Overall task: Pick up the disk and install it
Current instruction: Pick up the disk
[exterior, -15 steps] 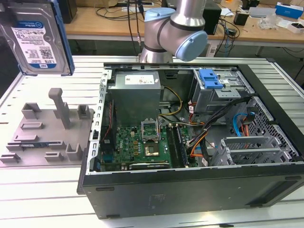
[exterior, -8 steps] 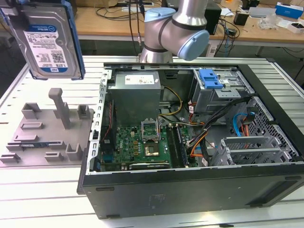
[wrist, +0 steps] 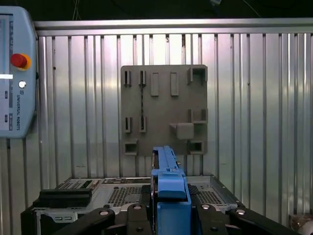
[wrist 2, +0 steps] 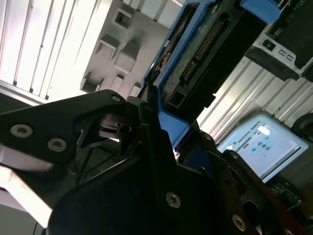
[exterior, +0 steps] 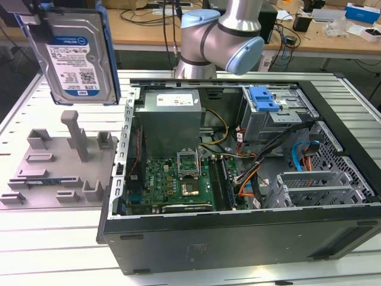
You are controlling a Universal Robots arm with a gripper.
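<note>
The disk (exterior: 77, 53), a silver hard drive with a white-and-blue label in a blue carrier, hangs in the air at the exterior view's upper left, above the grey fixture plate (exterior: 59, 161). My gripper (exterior: 33, 13) is at its upper end, shut on the blue carrier. The second wrist view has the black fingers (wrist 2: 146, 122) clamped on the carrier's end tab, with the disk's (wrist 2: 200, 54) connector side facing the camera. Edge-on in the first wrist view, the blue carrier (wrist: 168, 181) stands between the gripper's (wrist: 168, 215) jaws, over the fixture plate (wrist: 164, 110).
An open computer case (exterior: 178, 238) fills the exterior view's middle and right, with its motherboard (exterior: 178, 179), power supply (exterior: 172, 116) and a drive cage with a blue latch (exterior: 264, 98). The arm's base (exterior: 220, 36) stands behind it. A teach pendant (wrist: 14, 73) lies on the ribbed table.
</note>
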